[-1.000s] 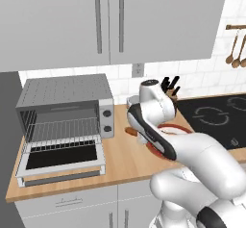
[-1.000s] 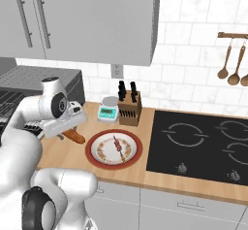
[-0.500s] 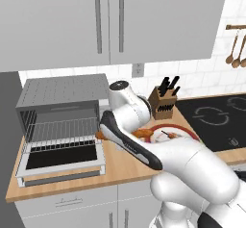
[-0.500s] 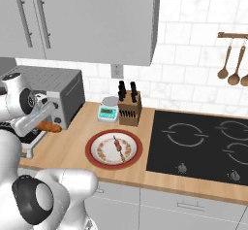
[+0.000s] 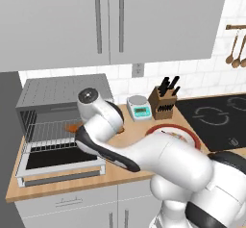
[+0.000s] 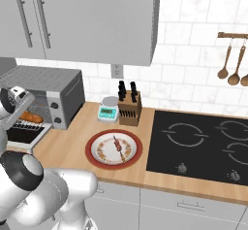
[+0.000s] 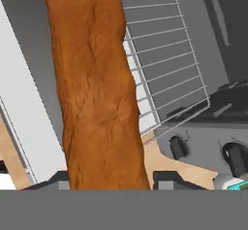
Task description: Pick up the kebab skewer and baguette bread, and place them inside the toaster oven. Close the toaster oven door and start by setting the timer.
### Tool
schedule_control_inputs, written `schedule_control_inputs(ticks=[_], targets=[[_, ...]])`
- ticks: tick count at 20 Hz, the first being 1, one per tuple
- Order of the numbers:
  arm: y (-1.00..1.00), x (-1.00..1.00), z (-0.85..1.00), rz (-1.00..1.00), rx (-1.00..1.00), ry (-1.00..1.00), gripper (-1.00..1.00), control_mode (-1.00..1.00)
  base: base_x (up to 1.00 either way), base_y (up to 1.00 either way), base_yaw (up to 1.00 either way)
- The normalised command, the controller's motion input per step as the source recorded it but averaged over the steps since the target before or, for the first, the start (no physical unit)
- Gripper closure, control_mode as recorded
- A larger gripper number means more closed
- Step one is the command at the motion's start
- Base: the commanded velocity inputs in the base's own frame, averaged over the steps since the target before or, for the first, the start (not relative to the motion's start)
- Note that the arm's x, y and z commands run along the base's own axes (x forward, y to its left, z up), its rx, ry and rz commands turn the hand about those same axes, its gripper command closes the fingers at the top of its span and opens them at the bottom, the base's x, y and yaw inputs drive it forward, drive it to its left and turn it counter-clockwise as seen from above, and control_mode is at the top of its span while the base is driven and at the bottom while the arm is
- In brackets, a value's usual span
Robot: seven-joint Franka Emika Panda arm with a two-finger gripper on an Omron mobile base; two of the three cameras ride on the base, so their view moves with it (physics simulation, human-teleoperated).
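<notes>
Your arm reached left across the counter (image 6: 72, 144) toward the toaster oven (image 5: 57, 107), whose toaster oven door (image 5: 60, 164) lay open at the front edge. The gripper (image 7: 109, 178) pinched the baguette bread (image 7: 97, 88) over the wire rack (image 7: 164, 78). The kebab skewer (image 6: 117, 145) lay on the red plate (image 6: 97, 161), with free room around.
</notes>
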Motion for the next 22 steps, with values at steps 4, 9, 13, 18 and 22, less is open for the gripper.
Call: schedule_control_inputs(ticks=[4,9,13,18,22], targets=[[0.88,0.45,-0.01,-0.01,0.01,-0.22,1.00,-1.00,0.00,0.00,0.00],[0.43,0.44,-0.01,0.00,0.00,-0.19,1.00,-1.00,0.00,0.00,0.00],[0.31,0.12,-0.10,0.00,0.00,-0.13,1.00,-1.00,0.00,0.00,0.00],[0.16,0.07,-0.29,0.01,0.00,-0.15,1.00,-1.00,0.00,0.00,0.00],[0.02,0.19,-0.13,0.04,0.00,-0.12,1.00,-1.00,0.00,0.00,0.00]])
